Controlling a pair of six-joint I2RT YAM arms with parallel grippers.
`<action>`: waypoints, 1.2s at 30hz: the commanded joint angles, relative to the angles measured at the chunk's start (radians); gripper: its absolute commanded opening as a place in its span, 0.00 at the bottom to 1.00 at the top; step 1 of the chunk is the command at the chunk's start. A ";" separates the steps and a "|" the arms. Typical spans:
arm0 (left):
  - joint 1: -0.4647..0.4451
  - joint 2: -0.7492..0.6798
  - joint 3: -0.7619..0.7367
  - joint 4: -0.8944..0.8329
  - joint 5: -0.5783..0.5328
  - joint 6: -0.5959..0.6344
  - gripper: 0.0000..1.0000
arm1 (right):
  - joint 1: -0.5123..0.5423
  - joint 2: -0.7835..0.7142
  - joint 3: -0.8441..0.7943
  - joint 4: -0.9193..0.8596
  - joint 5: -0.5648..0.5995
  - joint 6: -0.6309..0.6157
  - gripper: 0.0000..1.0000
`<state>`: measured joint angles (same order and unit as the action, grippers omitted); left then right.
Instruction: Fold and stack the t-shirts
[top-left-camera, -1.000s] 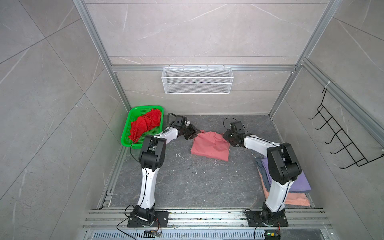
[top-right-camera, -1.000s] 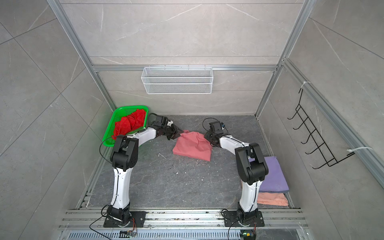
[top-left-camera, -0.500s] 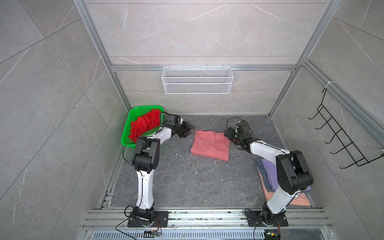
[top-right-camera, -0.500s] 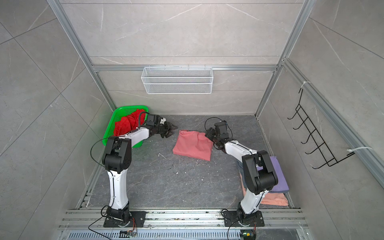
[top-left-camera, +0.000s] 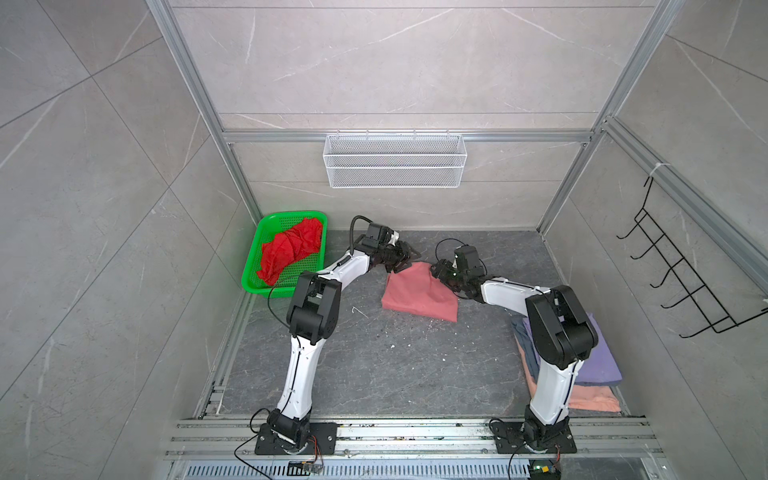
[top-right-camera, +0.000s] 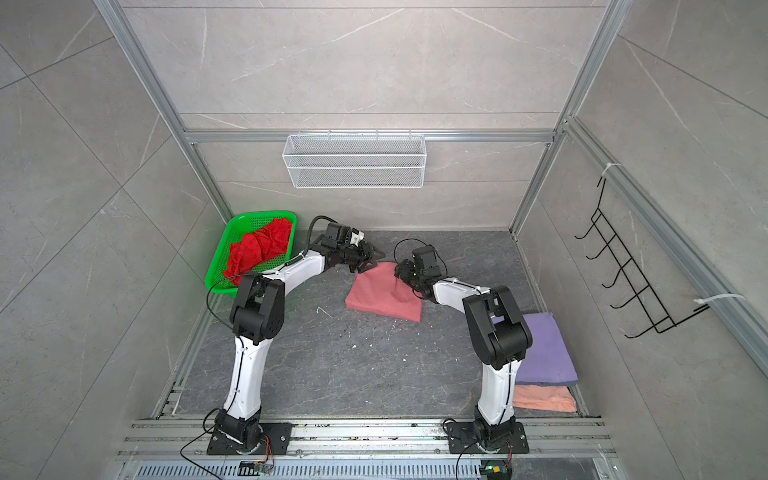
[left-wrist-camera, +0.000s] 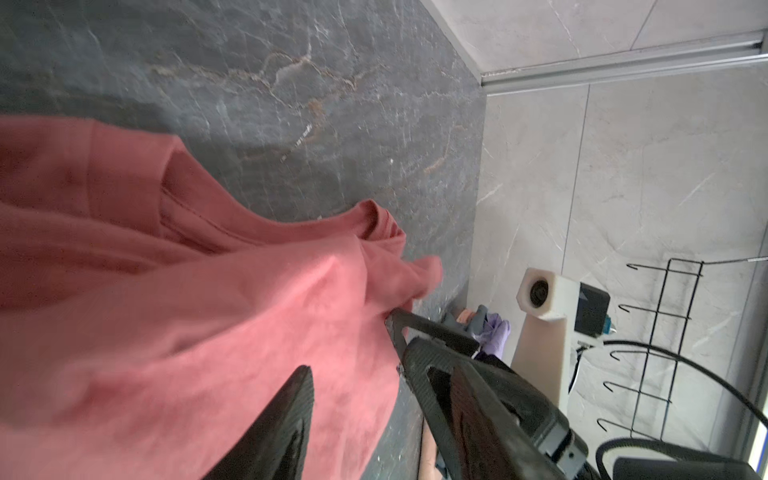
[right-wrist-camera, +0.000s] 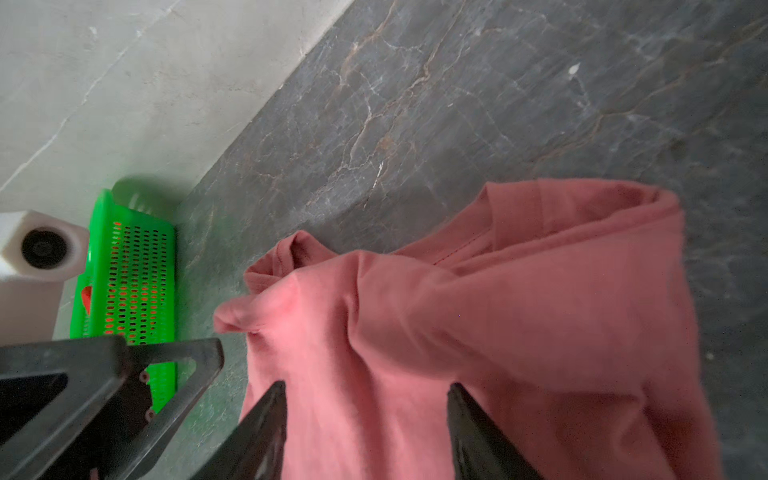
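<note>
A salmon-pink t-shirt (top-left-camera: 417, 297) (top-right-camera: 380, 301) lies folded at the back middle of the dark table, its far edge bunched up. My left gripper (top-left-camera: 407, 259) (left-wrist-camera: 349, 349) is open at that edge's left corner, one finger over the cloth and one at its rim. At the right corner my right gripper (top-left-camera: 437, 271) (right-wrist-camera: 365, 390) is open, fingers wide with cloth spanning them. A crumpled red t-shirt (top-left-camera: 291, 253) fills the green basket (top-left-camera: 291, 215). At the right front, a lavender t-shirt (top-left-camera: 602, 357) tops a grey-blue one (top-left-camera: 519, 336) and a peach one (top-left-camera: 594, 401).
A white wire basket (top-left-camera: 395, 166) hangs on the back wall and a black hook rack (top-left-camera: 685, 282) on the right wall. Aluminium rails (top-left-camera: 415, 432) carry both arm bases along the front edge. Small white scraps (top-left-camera: 359, 311) dot the table.
Half a second ago the pink shirt lay flat with both grippers drawn back from it. Both have since come in over its far corners, and that edge now stands bunched.
</note>
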<state>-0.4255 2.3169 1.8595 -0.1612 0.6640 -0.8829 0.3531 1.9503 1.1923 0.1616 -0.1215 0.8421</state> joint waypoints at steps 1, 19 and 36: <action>0.031 0.080 0.069 -0.009 0.029 -0.033 0.56 | -0.010 0.052 0.057 -0.014 0.032 0.005 0.62; 0.152 0.199 0.097 -0.084 -0.081 -0.032 0.55 | -0.149 0.145 0.059 -0.123 0.006 -0.005 0.61; 0.133 -0.430 -0.419 -0.317 -0.237 0.339 0.69 | -0.142 -0.377 -0.263 -0.170 -0.199 0.070 0.70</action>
<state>-0.2764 1.9602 1.5497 -0.3954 0.4889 -0.6197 0.1993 1.6146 1.0256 0.0227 -0.2886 0.8398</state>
